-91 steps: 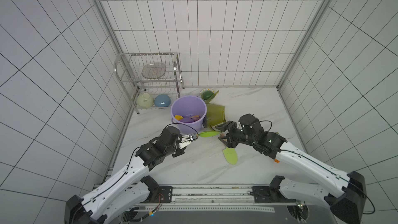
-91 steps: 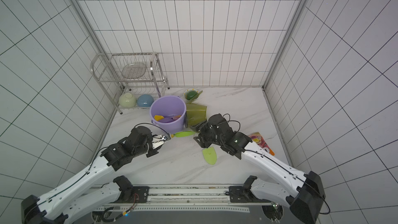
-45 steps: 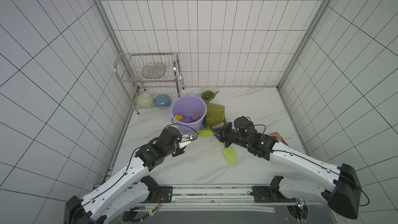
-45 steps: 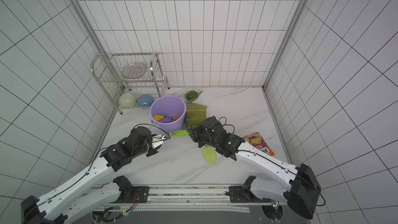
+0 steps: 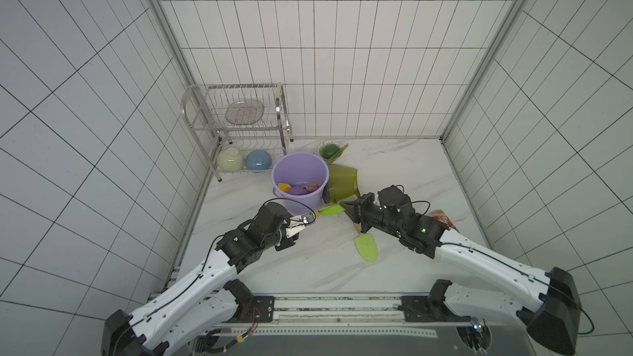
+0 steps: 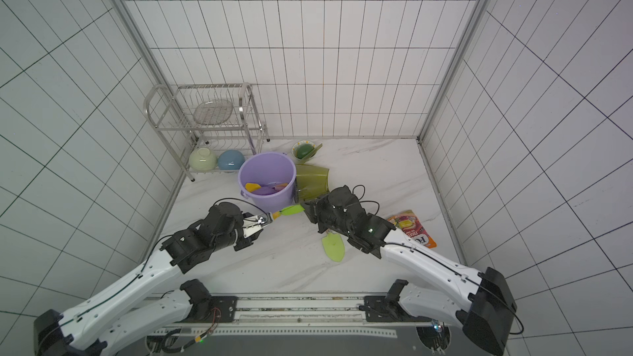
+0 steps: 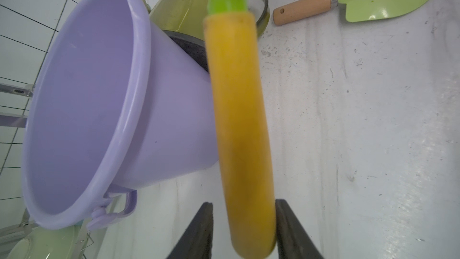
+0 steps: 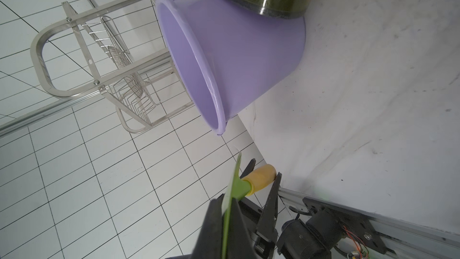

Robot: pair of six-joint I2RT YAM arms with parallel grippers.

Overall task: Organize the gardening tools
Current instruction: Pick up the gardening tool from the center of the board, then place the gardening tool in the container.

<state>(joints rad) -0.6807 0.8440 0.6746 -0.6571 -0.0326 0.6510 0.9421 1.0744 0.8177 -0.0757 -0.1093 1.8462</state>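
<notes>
A bright green trowel (image 5: 330, 209) with a yellow handle hangs between my two grippers, in front of the purple bucket (image 5: 274, 176). My right gripper (image 5: 346, 206) is shut on its green blade (image 8: 230, 195). My left gripper (image 7: 244, 205) stands open around the yellow handle (image 7: 236, 110); one finger touches it and the other is apart. A yellow trowel (image 5: 283, 186) and a purple trowel (image 5: 299, 190) lie inside the bucket. The pale green trowel (image 5: 366, 246) with a wooden handle lies on the table under my right arm. The olive watering can (image 5: 342, 183) lies against the bucket.
A steel dish rack (image 5: 239, 121) stands at the back left, with a pale green bowl (image 5: 230, 159) and a blue bowl (image 5: 258, 159) under it. A small pot (image 5: 329, 149) sits behind the bucket. A snack pouch (image 6: 412, 229) lies at the right.
My right gripper has shut on the bright green trowel's blade. My left gripper's jaws have parted around the yellow handle.
</notes>
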